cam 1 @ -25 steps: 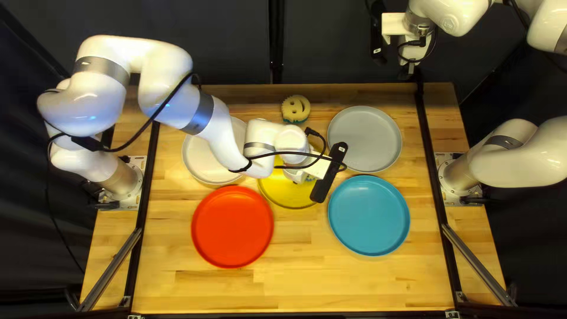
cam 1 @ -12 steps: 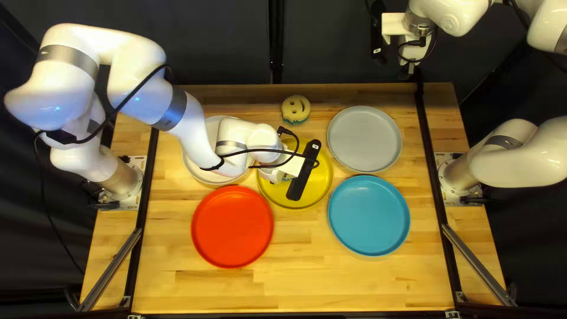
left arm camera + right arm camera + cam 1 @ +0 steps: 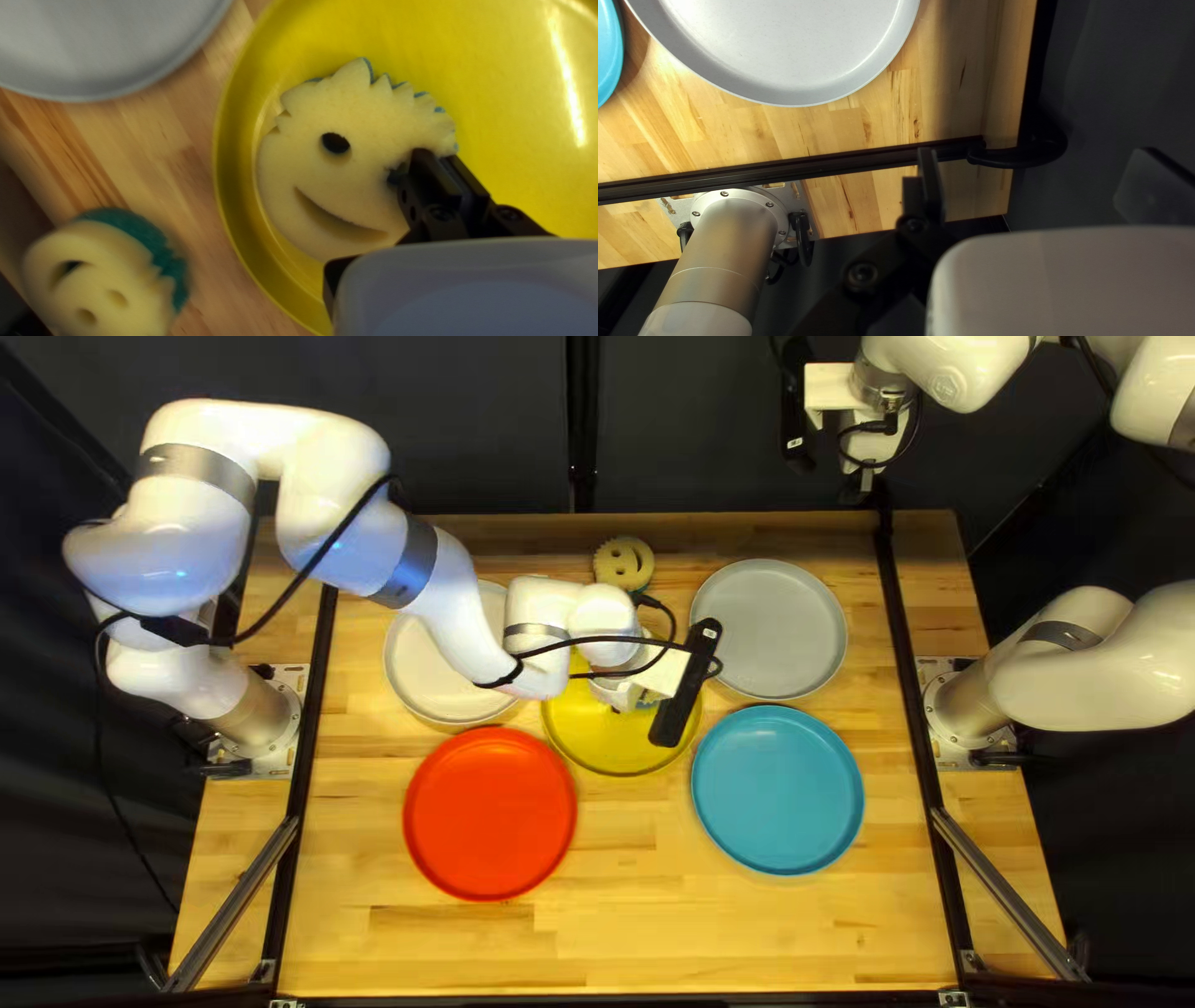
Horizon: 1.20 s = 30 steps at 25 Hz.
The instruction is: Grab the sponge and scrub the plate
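So the left tool is pinching the cream smiley-face sponge with the blue spiky edge. One finger looks tucked in by an eye hole, the other outside near the spikes. Most of the sponge sits off to one side of the tool, inside the round yellow plate, close to its rim.

My guess on handling: next to no weight, soft and squishy, nothing fragile. The catch is that off-center pinch — push hard and I'd expect the face to fold or pivot around the tips. Dry foam should grip itself fine, but a wet one could get slippery. If it twists, I'd regrab deeper toward the middle, across the eye holes, and press down flat so the whole underside rubs.

Right tool has its fingers spread with nothing in them. There's also a second smiley sponge, teal-backed, on the wooden counter, outside the plate and well apart from the left tool. Leave that one alone, imo.
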Each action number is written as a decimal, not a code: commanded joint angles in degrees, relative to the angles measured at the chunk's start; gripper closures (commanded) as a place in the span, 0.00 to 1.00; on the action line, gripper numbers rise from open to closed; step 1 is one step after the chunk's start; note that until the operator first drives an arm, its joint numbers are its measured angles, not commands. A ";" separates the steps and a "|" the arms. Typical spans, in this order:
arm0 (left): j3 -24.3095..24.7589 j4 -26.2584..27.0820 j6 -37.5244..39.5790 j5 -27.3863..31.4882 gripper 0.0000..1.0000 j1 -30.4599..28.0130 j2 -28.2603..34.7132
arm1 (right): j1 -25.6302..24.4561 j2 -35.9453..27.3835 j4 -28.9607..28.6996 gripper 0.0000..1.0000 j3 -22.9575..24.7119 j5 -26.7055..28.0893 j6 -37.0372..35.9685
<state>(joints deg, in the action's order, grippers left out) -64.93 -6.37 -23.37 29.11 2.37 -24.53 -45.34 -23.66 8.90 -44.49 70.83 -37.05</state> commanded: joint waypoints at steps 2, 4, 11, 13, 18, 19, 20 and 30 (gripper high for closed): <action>4.26 1.13 -1.19 -1.48 1.00 1.32 2.50 | 0.00 0.00 0.00 0.00 0.00 0.00 0.00; 6.62 1.40 -1.31 -2.39 1.00 1.74 3.68 | 0.00 0.00 0.00 0.00 0.00 0.00 0.00; 15.25 2.12 -0.32 -4.26 1.00 2.36 9.19 | 0.00 0.00 0.00 0.00 0.00 0.00 0.00; 15.84 2.11 0.23 -4.10 1.00 2.19 9.78 | 0.00 0.00 0.00 0.00 0.00 0.00 0.00; 11.33 1.47 1.41 -2.47 1.00 1.20 7.42 | 0.00 0.00 0.00 0.00 0.00 0.00 0.00; 10.38 1.46 1.34 -2.26 1.00 1.12 6.80 | 0.00 0.00 0.00 0.00 0.00 0.00 0.00; 8.28 1.39 1.32 -1.72 1.00 0.82 5.50 | 0.00 0.00 0.00 0.00 0.00 0.00 0.00; -1.12 1.75 -0.95 0.26 1.00 -0.94 -1.21 | 0.00 0.00 0.00 0.00 0.00 0.00 0.00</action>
<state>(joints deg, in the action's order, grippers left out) -65.77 -4.89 -23.66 29.38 1.68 -25.27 -45.34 -23.66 8.90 -44.49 70.83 -37.05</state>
